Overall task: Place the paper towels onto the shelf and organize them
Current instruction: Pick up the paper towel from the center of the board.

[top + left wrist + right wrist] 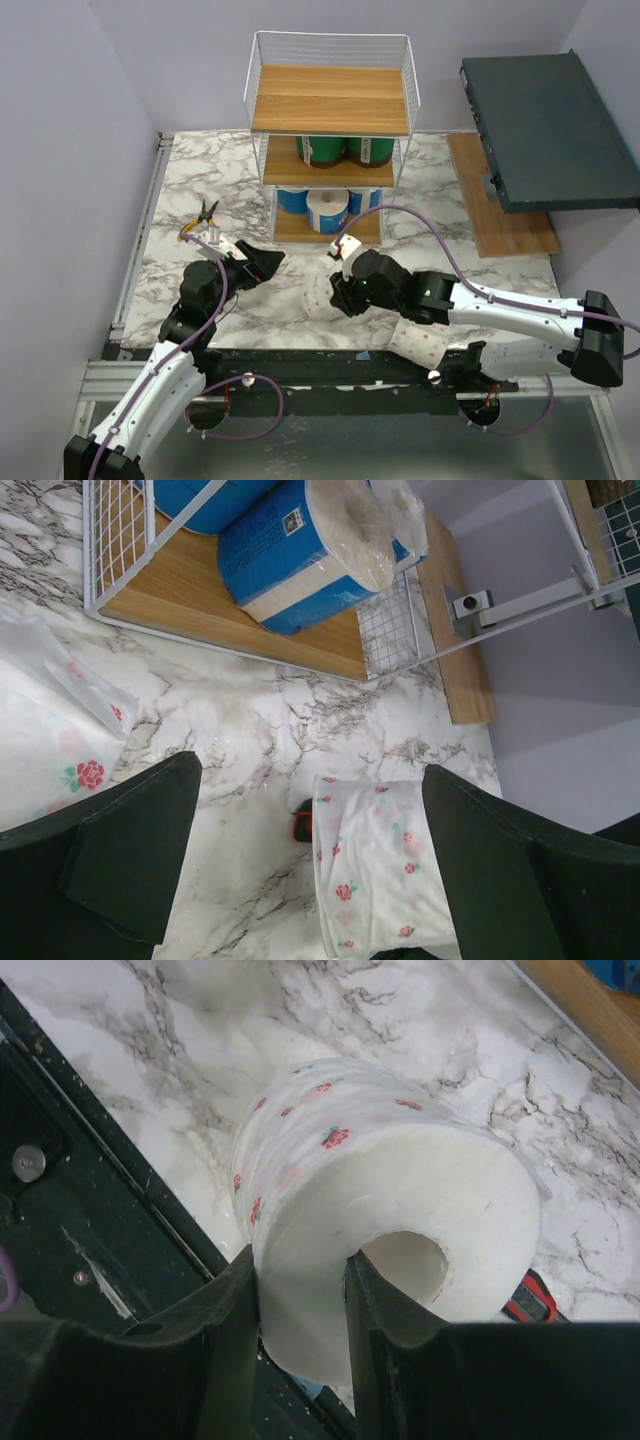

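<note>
One rose-print roll (420, 1190), right edge hidden behind right claw (300, 1330)

The top tier (330, 100) of the shelf (252, 80) offers bare wood across its full width, with wire mesh standing along its back and sides. Two green rolls (345, 150) fill most of the middle tier's front. Blue rolls (293, 200) and one end-on roll (328, 208) close off the bottom tier.

On the table (190, 180), we find open marble between the shelf front and the arms. The right gripper (298, 1260), clamped on a white roll (400, 1190), occupies the centre. A utility knife (530, 1300) lies just beside that roll. A second white roll (420, 345) lies at the near edge. Pliers (205, 215) lie near the wide-open left gripper (310, 768). A dark slab (550, 120) overhangs the right side.
</note>
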You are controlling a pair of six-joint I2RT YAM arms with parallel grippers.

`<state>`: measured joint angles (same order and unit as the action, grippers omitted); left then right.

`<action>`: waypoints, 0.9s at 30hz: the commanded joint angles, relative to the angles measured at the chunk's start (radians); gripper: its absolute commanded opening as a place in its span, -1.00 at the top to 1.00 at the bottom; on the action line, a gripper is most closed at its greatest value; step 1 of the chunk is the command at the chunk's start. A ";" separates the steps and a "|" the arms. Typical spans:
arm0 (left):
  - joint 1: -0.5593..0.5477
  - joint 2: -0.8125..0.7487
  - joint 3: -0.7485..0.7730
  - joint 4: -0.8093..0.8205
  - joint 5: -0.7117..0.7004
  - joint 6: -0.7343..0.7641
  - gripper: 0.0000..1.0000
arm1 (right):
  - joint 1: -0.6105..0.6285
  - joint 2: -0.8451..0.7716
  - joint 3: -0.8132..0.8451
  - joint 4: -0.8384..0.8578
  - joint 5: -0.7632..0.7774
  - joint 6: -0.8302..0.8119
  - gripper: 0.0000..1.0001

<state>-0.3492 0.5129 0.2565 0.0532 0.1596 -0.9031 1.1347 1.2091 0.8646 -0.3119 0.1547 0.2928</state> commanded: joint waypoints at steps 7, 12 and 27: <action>-0.004 -0.093 -0.014 -0.037 -0.033 0.002 -0.93 | 0.035 -0.009 0.301 -0.189 0.101 -0.098 0.39; -0.004 -0.127 -0.010 -0.051 -0.036 0.004 -0.93 | 0.035 0.019 0.521 -0.307 0.153 -0.149 0.39; -0.004 -0.171 0.095 -0.126 -0.073 0.077 -0.93 | 0.034 0.143 1.034 -0.387 0.279 -0.327 0.40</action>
<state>-0.3492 0.3576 0.2817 -0.0475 0.1246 -0.8803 1.1648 1.3098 1.7966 -0.6800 0.3668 0.0658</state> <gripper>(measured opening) 0.969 0.355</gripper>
